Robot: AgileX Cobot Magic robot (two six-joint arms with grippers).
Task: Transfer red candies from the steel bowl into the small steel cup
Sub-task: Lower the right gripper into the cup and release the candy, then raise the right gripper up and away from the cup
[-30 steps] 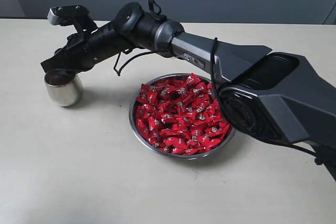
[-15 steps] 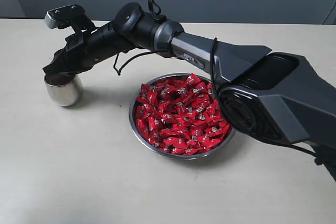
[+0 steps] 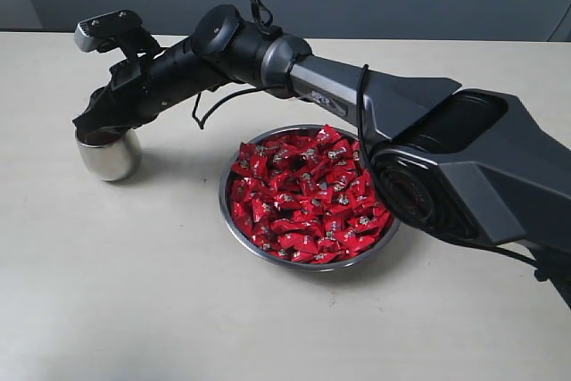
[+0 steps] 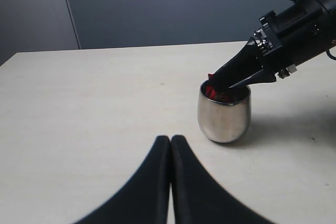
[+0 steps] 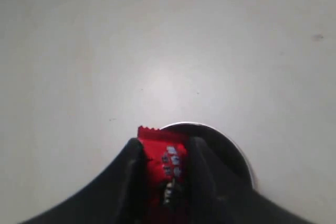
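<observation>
Fingers [image 5: 126,182] of the right gripper [image 3: 87,131] flank one red candy [image 5: 165,163] and, as far as the wrist view shows, pinch it from both sides. We cannot tell how firm that pinch is. The candy hangs right over the mouth of the small steel cup [image 3: 107,156], with the fingertips just at its rim. We judge this to be the drop-off point, with the tips kept low and centred so that a released candy falls inside and does not bounce onto the table [image 3: 134,292].

To get there, the right arm reaches across the steel bowl [image 3: 225,211] to the cup, which stands upright on the left, near the bowl but not touching it. The left gripper [image 4: 170,140] has its fingers pressed together with nothing between them. It sits high and well back from the cup, which we take as keeping out of the way.

The held candy shows a glossy red wrapper with a crimped, saw-toothed end and a small silver-white mark. The red candies [image 3: 308,194] in the bowl look the same, heaped and nearly filling it, so we judge most of the task is left. Some red shows in the cup's mouth from the left wrist view, but we cannot tell whether that is the held piece or others inside.
</observation>
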